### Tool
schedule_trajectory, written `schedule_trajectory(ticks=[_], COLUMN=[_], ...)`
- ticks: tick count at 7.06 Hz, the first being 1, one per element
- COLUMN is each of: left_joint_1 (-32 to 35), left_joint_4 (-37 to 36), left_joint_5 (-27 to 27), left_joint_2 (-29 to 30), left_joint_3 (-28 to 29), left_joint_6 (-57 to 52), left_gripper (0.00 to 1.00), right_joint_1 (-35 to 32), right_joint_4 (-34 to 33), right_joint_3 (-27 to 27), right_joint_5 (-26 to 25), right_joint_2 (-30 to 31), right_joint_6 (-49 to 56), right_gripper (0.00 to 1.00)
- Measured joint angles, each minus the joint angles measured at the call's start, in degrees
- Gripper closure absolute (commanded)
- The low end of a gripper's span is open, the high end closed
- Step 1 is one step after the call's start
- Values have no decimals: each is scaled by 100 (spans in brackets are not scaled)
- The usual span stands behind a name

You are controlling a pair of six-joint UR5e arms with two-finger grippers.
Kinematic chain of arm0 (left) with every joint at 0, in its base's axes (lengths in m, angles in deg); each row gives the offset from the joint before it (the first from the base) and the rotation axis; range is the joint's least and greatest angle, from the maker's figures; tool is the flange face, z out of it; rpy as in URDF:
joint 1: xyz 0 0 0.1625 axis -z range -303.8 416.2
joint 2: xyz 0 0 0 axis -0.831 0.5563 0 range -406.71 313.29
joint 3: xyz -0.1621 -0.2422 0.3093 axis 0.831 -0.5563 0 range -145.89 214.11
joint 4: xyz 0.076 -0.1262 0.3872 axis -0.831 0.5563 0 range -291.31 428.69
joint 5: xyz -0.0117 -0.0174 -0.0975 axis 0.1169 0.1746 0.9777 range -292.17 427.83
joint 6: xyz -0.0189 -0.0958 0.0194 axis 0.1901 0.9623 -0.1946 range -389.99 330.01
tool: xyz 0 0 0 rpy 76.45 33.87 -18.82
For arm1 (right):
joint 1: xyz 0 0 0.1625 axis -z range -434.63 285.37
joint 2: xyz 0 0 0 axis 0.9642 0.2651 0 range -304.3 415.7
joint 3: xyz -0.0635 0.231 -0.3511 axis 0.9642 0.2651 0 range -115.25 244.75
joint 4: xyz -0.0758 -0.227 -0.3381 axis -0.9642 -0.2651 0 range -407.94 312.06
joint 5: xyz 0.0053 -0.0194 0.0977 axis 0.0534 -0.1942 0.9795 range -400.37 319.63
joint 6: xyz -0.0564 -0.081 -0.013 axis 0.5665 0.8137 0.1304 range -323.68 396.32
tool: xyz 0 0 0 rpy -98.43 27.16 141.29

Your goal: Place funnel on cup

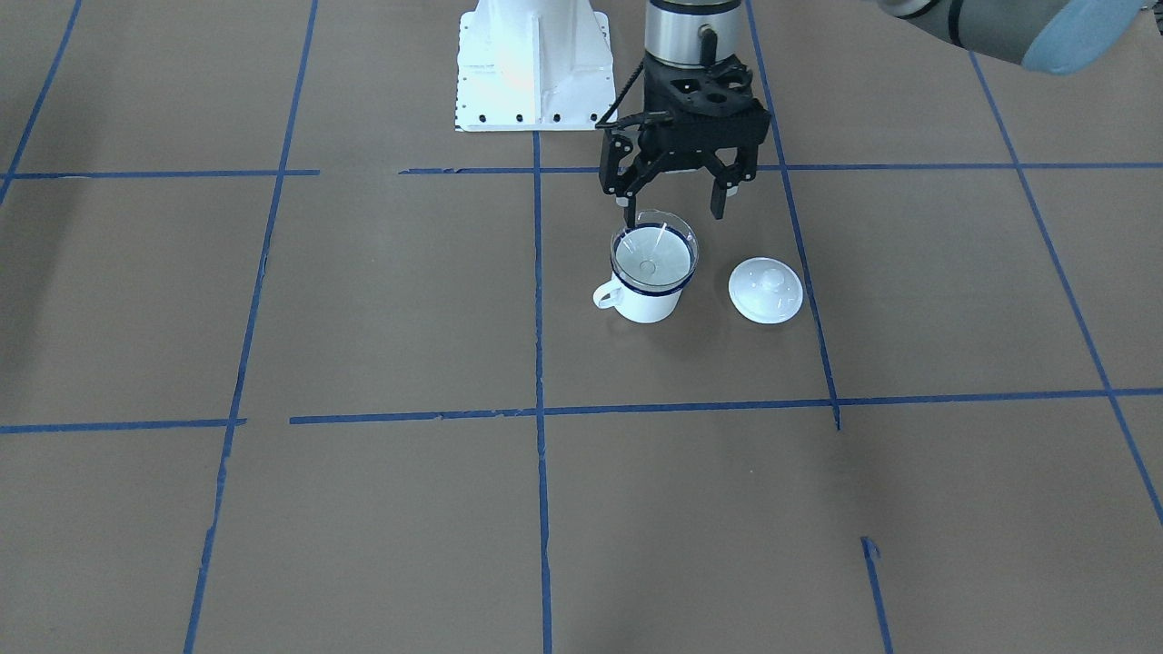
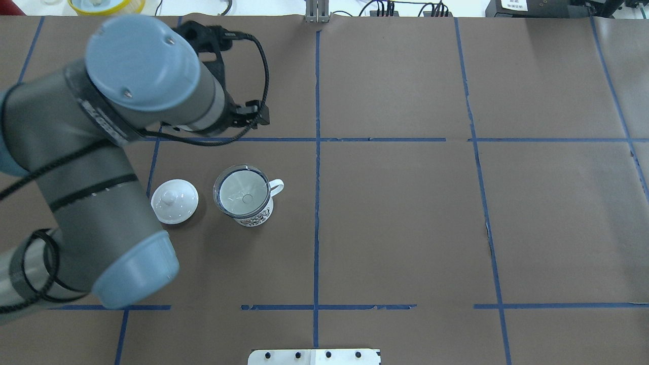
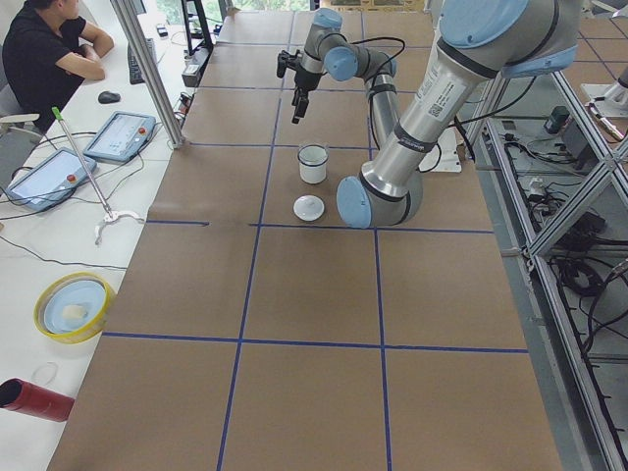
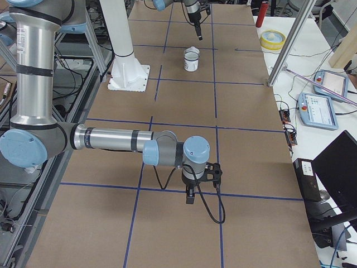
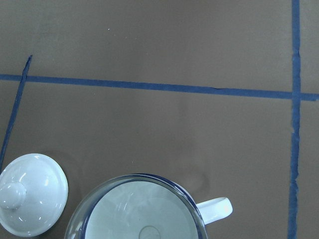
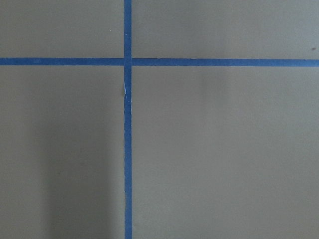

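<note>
The clear funnel (image 1: 654,250) sits mouth-up in the top of the white cup (image 1: 647,304), its rim resting on the cup's dark blue rim. The cup stands upright on the brown table, its handle towards the table's middle. My left gripper (image 1: 677,195) is open and empty, raised well above and slightly in front of the cup, apart from the funnel. The left wrist view shows the funnel (image 5: 139,214) in the cup (image 5: 214,209) at its bottom edge. The overhead view shows the funnel (image 2: 242,191) inside the cup (image 2: 256,215). My right gripper (image 4: 189,198) hangs low over bare table far away; it is open.
A white knobbed lid (image 1: 766,290) lies flat on the table beside the cup, on the side away from its handle; it also shows in the overhead view (image 2: 175,201). The white robot base (image 1: 531,64) stands behind. Blue tape lines grid the table.
</note>
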Motion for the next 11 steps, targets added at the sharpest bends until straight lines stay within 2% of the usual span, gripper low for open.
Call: schedule_trajectory(ticks=[2,5,8,9,11], left_joint_1=[1342,3184,4502,4659,4767], left_joint_4=[996,1500,1525,1527,1535], left_joint_5=[1356,2618,3005,3021,3152], left_joint_2=[-966,-2149,-3320,-3515,-3656], left_joint_3=[58,705,1599,1930,2541], left_joint_6=[-1298,-3573,-6710,-7172,-7420], left_gripper=[0,0,0,0,0], right_joint_1=[0,0,0,0,0], right_joint_4=[0,0,0,0,0], right_joint_3=[0,0,0,0,0], right_joint_5=[0,0,0,0,0], right_joint_2=[0,0,0,0,0], right_joint_6=[0,0,0,0,0], right_gripper=[0,0,0,0,0])
